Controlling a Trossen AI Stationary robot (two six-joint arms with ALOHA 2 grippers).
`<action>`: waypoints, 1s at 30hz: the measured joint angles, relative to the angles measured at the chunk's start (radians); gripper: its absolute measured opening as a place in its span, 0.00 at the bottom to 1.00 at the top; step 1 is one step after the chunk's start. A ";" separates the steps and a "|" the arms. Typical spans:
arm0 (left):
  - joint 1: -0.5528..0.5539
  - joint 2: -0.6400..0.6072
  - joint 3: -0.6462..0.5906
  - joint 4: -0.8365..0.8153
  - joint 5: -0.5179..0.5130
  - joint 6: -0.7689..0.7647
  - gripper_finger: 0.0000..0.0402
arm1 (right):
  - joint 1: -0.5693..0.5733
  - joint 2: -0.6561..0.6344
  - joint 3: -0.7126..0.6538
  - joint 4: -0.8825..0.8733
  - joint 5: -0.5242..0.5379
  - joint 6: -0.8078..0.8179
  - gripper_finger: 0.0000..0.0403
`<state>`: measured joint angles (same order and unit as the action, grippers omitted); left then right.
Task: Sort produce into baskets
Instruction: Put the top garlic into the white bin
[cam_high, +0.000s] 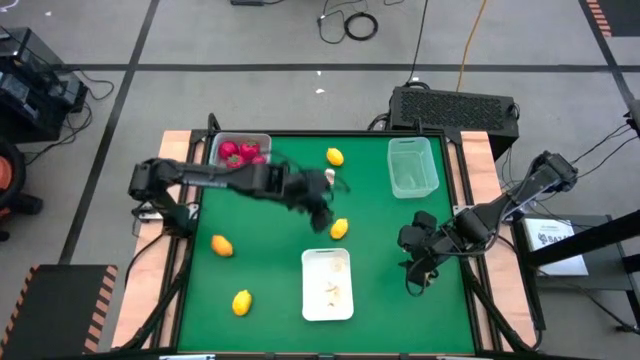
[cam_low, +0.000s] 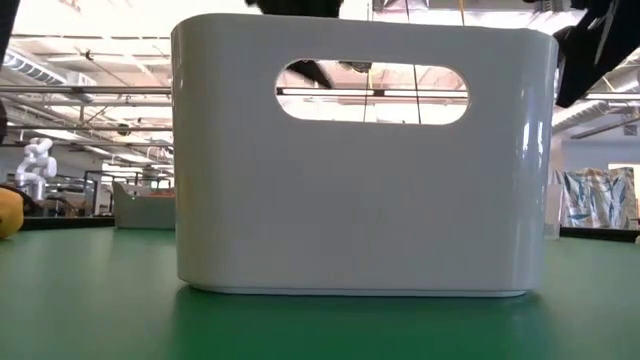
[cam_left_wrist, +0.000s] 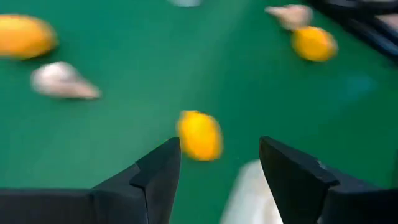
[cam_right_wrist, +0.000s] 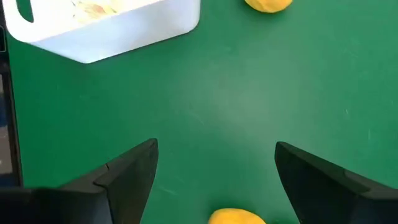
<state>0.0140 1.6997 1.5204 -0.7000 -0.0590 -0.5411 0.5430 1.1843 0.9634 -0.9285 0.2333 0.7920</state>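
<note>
My left gripper (cam_high: 322, 210) is open and hangs over the middle of the green table, just far and left of a yellow lemon (cam_high: 340, 228). In the left wrist view this lemon (cam_left_wrist: 199, 134) lies ahead of the open fingers (cam_left_wrist: 219, 143). My right gripper (cam_high: 412, 265) is open, well above the table's right part. Its wrist view (cam_right_wrist: 216, 145) shows another lemon (cam_right_wrist: 236, 217) on the table between the fingers, apart from both. The whitish-grey basket (cam_high: 240, 150) at the far left holds red pieces (cam_high: 238, 153). The pale green basket (cam_high: 413, 166) stands at the far right.
A white tub (cam_high: 328, 286) with pale garlic-like pieces stands near centre and fills the low view (cam_low: 360, 160). Loose lemons lie at the far middle (cam_high: 335, 156), left (cam_high: 222, 245) and near left (cam_high: 241, 301). A garlic bulb (cam_high: 330, 176) lies by the left gripper.
</note>
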 joint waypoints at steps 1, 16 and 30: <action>0.038 0.000 0.000 -0.022 0.003 -0.011 0.56 | -0.003 0.000 0.000 -0.003 -0.001 0.001 0.78; 0.305 0.260 -0.001 0.059 0.109 -0.383 0.56 | -0.072 0.001 0.000 0.056 0.075 0.288 0.78; 0.230 0.399 -0.001 0.200 -0.129 -0.662 0.56 | -0.072 0.001 0.000 0.042 0.105 0.297 0.78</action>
<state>0.2441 2.0989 1.5196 -0.5003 -0.1883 -1.2031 0.4709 1.1854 0.9634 -0.8860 0.3386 1.0885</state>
